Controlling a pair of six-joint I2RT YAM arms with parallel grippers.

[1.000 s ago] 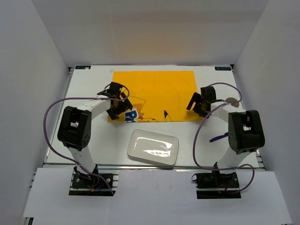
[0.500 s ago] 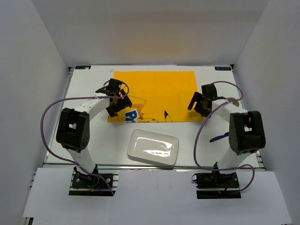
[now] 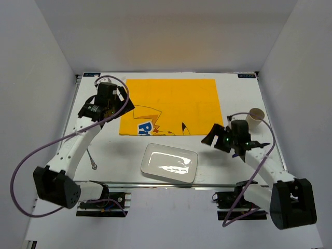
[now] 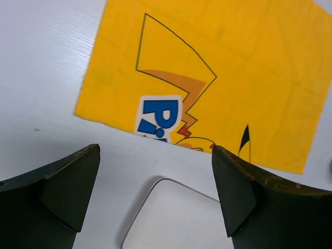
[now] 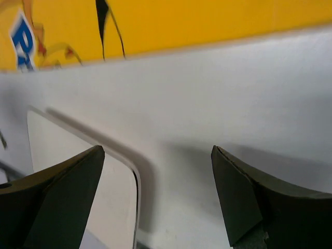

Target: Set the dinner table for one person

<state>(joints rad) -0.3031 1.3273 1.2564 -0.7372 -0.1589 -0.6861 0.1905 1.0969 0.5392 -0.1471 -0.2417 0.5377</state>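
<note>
1. Large flat white rectangular surface (image 3: 124, 155) with a metal rail edge, filling the floor between the grey walls, both arm bases at its near edge, everything else lying on it
2. Yellow cloth mat (image 3: 176, 101) with a cartoon print and blue letters, flat across the far middle of the surface
3. White rectangular glossy plate (image 3: 170, 162) with rounded corners, just on the near side of the mat, apart from its edge and slightly askew
4. Left hand (image 4: 154, 150) raised over the left side of the surface, beside the mat's left edge, fingers spread wide with nothing between them; below it in the wrist view, bare surface, the mat's near left corner and one corner of the plate
5. Right hand (image 5: 156, 149) low, just right of the plate and near the mat's near right corner, fingers likewise spread wide, holding nothing
6. Small paper cup (image 3: 256, 113), upright, near the right edge of the surface, apart from the mat
7. Thin metal utensil (image 3: 92, 158) on the surface left of the plate, beside the left arm, possibly a spoon but too small to tell
</note>
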